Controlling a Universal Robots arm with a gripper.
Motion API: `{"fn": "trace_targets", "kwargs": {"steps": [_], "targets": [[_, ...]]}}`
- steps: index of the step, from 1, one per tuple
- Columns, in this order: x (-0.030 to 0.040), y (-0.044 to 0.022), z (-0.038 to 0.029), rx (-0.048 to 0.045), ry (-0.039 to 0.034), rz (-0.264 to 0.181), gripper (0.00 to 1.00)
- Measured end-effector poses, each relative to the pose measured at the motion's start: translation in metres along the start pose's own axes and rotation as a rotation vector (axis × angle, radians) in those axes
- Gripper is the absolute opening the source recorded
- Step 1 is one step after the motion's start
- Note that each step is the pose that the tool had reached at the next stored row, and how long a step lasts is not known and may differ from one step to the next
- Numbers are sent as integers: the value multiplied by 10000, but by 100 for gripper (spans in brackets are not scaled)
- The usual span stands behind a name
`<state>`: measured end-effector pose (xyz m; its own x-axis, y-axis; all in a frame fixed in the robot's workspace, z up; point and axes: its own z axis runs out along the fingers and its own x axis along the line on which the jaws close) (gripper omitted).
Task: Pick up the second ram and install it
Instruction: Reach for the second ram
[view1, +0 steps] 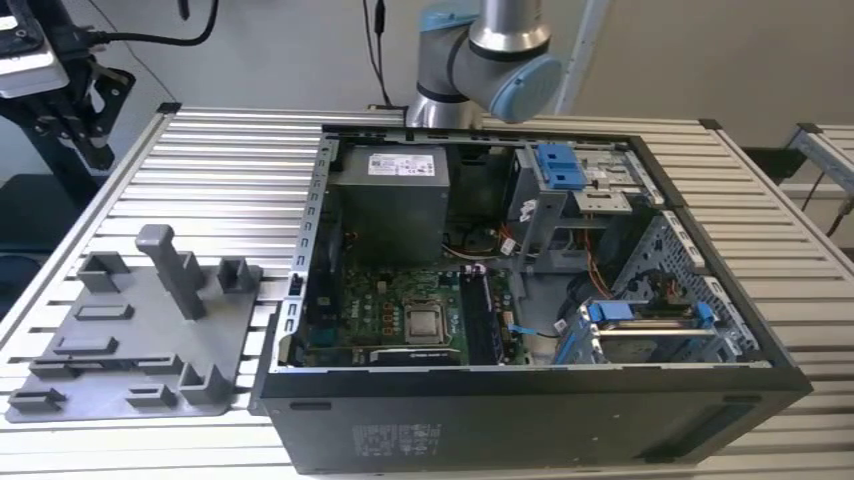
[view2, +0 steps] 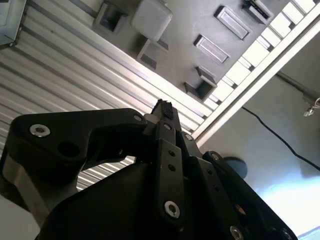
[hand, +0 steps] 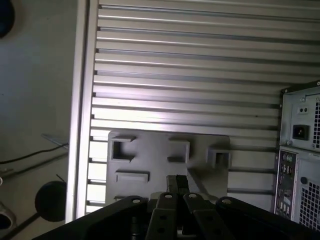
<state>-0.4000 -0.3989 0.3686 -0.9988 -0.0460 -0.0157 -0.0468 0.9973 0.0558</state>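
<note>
My gripper (view1: 95, 156) hangs high over the table's far corner at the exterior view's left, well away from the open computer case (view1: 534, 400). Its fingers are shut, with nothing between them in both wrist views (view2: 162, 106) (hand: 177, 181). Below it lies the grey holder tray (view1: 134, 340) with upright posts, and a thin dark stick rests on it. Inside the case, dark narrow sticks (view1: 475, 318) stand in the motherboard slots right of the processor (view1: 426, 323). They look like ram, but I cannot tell which one is the second ram.
The ribbed aluminium table (view1: 227, 170) carries the tray and the case. Blue drive-bay clips (view1: 561, 165) and a power supply (view1: 390, 200) sit inside the case. The arm's base (view1: 487, 60) stands behind it. The tray (hand: 165, 155) and the case's rear panel (hand: 300, 150) appear in the first wrist view.
</note>
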Motion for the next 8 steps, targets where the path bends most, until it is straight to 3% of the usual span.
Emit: {"fn": "trace_targets", "kwargs": {"steps": [4, 8], "targets": [[60, 2, 8, -1, -1, 4, 11], [76, 3, 9, -5, 24, 5, 11]]}}
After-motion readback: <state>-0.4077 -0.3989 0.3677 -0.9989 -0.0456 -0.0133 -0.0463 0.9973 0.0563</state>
